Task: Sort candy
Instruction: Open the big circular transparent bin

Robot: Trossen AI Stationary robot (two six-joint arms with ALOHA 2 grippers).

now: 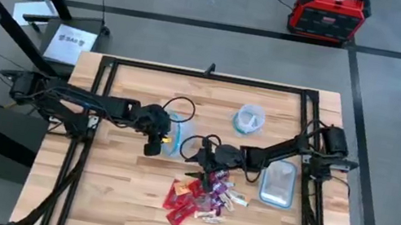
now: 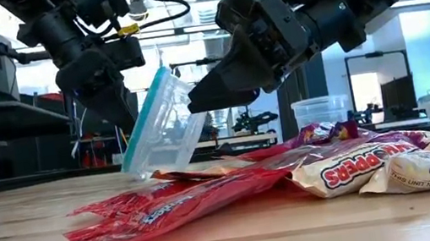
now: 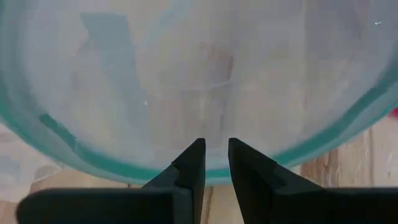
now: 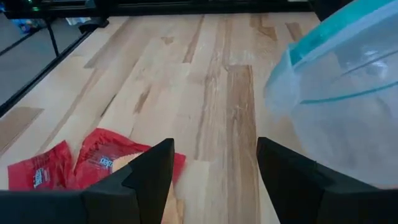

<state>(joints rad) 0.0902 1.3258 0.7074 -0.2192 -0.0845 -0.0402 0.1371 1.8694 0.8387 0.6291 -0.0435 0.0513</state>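
Presently noted: heap of small flat wrapped candy in red, purple, orange and whitish-silver wrappers [image 1: 202, 200] lying on the light wooden plank table [image 1: 111, 196], toward its near middle. Right pincer [image 1: 201, 156] hovering just above the far edge of that heap, fingers spread wide, nothing between them; red wrappers [image 4: 93, 163] seen directly below and slightly ahead of the fingertips in the right wrist view. Judged the nearer arm for a pick: candy lies straight down from it. Long axis of the nearest red wrapper appears to run roughly across the finger gap, though not certain.

Left pincer [image 1: 154, 147] pinching the teal rim of a clear round plastic bowl [image 2: 161, 128], holding it tilted on edge just beside the heap, mouth turned away from the candy.
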